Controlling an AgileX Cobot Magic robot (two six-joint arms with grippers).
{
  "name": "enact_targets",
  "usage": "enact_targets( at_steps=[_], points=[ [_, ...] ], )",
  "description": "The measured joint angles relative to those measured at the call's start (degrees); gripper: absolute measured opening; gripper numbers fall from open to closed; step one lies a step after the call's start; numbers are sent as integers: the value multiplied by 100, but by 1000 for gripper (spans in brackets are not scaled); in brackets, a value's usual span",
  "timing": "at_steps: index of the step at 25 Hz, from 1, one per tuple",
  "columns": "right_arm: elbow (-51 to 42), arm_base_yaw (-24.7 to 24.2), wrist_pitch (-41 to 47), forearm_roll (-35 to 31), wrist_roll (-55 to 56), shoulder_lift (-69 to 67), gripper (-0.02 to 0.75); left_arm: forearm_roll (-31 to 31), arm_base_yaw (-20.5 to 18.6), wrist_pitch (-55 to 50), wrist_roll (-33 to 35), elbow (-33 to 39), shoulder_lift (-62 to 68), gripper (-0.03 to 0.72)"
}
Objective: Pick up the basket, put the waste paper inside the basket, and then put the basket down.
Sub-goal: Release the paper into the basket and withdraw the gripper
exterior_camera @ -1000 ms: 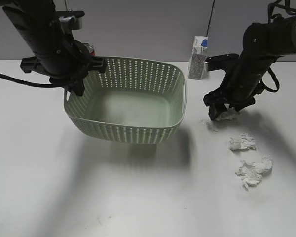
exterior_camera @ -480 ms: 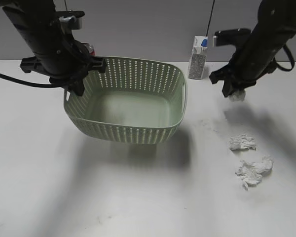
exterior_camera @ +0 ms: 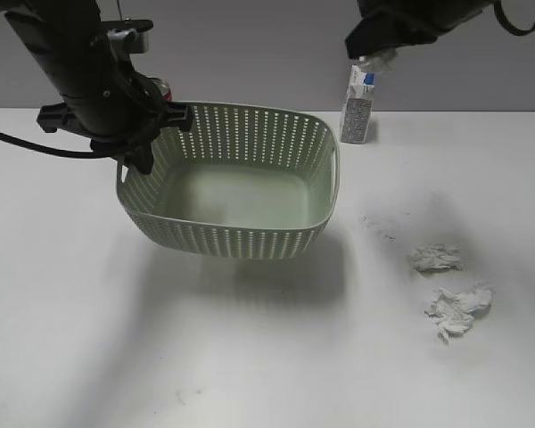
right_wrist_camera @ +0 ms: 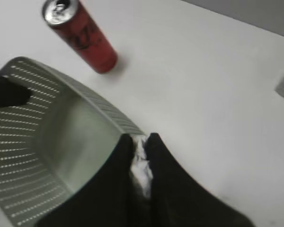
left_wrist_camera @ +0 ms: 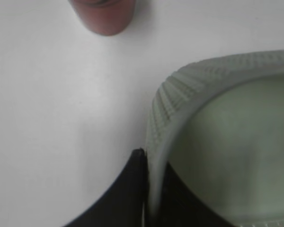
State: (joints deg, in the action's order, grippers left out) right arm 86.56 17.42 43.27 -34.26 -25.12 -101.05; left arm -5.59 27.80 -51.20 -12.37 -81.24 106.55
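The pale green basket (exterior_camera: 241,183) hangs tilted above the table, held by its left rim. My left gripper (exterior_camera: 134,147) is shut on that rim; the left wrist view shows the rim (left_wrist_camera: 156,142) between my jaws (left_wrist_camera: 149,161). My right gripper (exterior_camera: 374,55) is high at the top right, shut on a wad of waste paper (exterior_camera: 379,62), which shows between the jaws (right_wrist_camera: 141,163) in the right wrist view. Two more wads of waste paper (exterior_camera: 435,259) (exterior_camera: 459,308) lie on the table to the right of the basket. The basket (right_wrist_camera: 47,137) is below and to the left of my right gripper.
A red can (right_wrist_camera: 80,30) stands behind the basket's left corner; it also shows in the left wrist view (left_wrist_camera: 104,16). A white-and-blue carton (exterior_camera: 358,107) stands at the back, right of the basket. Small paper crumbs (exterior_camera: 379,227) lie on the table.
My right gripper has lifted one wad off the table and carried it up and left, toward the basket. The basket and left arm have stayed in place.
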Motion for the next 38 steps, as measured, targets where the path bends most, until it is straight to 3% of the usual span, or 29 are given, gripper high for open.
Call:
enact_targets(
  at_steps=[8,11,14,17,20,25,29,32,35,38],
  points=[
    [0,1135,-232,-48,-284,-191,47,-20,0,0,0,0,0,0],
    [0,1356,-341,19,-305,-411,101,-20,0,0,0,0,0,0],
    [0,1369,-405,20,-311,-616,273,-25,0,-5,0,0,0,0],
    [0,1363,-442,152,-317,-762,520,-36,0,-5,0,0,0,0],
    [0,1363,-502,342,-317,-775,643,-36,0,-11,0,0,0,0],
    [236,1332,-264,919,54,-756,668,-40,0,-125,-17,0,0,0],
    [843,1140,677,1822,676,-545,665,-40,0,-196,-60,0,0,0],
    [1011,695,1563,2180,982,-310,652,-40,0,-218,-60,0,0,0],
    [640,145,2050,2260,1072,-107,622,-40,0,-270,-66,0,0,0],
    [-306,-300,1665,2322,1251,64,601,-40,0,-276,-66,0,0,0]
  ],
)
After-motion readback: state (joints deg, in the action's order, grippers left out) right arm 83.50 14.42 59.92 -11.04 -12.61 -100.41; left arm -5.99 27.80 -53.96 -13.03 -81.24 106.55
